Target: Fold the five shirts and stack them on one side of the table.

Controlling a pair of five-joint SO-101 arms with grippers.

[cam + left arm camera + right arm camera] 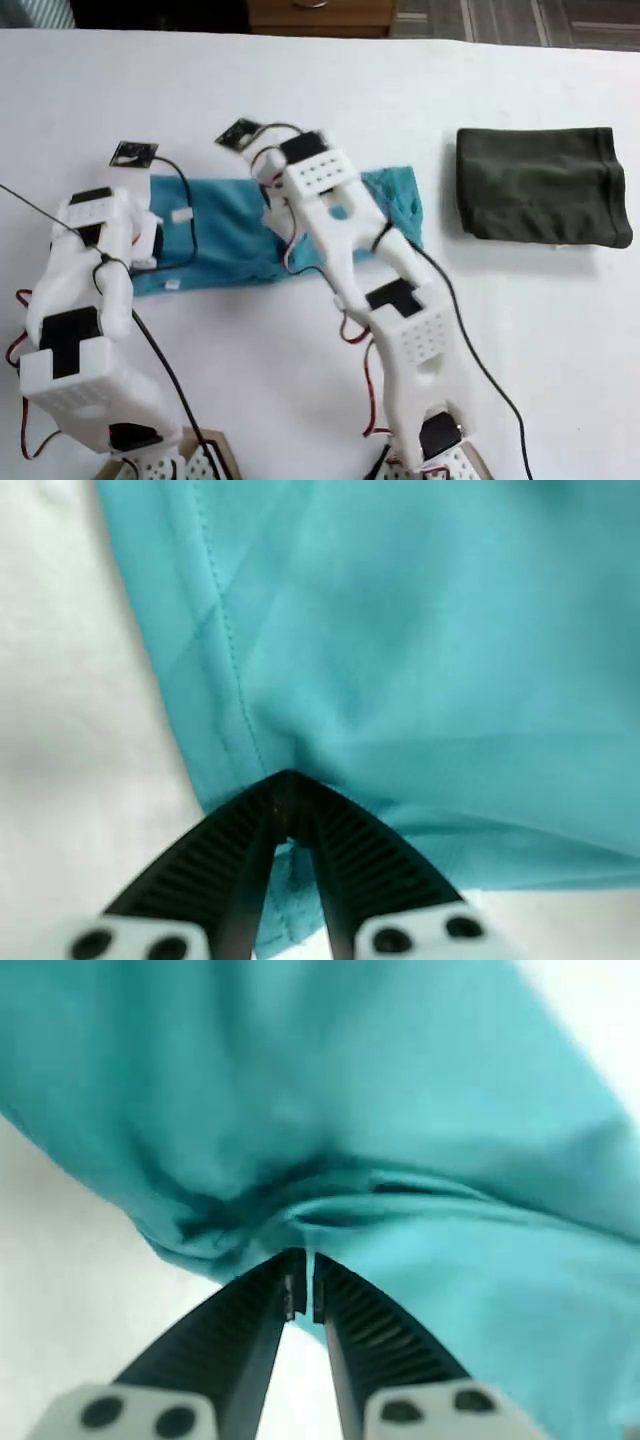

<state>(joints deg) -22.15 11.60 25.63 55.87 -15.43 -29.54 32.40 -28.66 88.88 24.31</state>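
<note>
A teal shirt (pixel 232 235) lies partly folded across the middle of the white table, under both arms. My left gripper (pixel 288 790) is shut on the teal shirt (pixel 420 660) near a stitched hem, at the shirt's left end in the high view (pixel 150 235). My right gripper (pixel 300 1275) is shut on a bunched fold of the teal shirt (pixel 330 1090), near the shirt's middle in the high view (pixel 275 205). A folded dark green shirt (pixel 542 186) rests on the right side of the table.
The white table (pixel 330 90) stretches bare behind the shirts and in front between the arm bases. A wooden cabinet (pixel 320 15) stands beyond the far edge. Black and red cables (pixel 160 370) trail from both arms.
</note>
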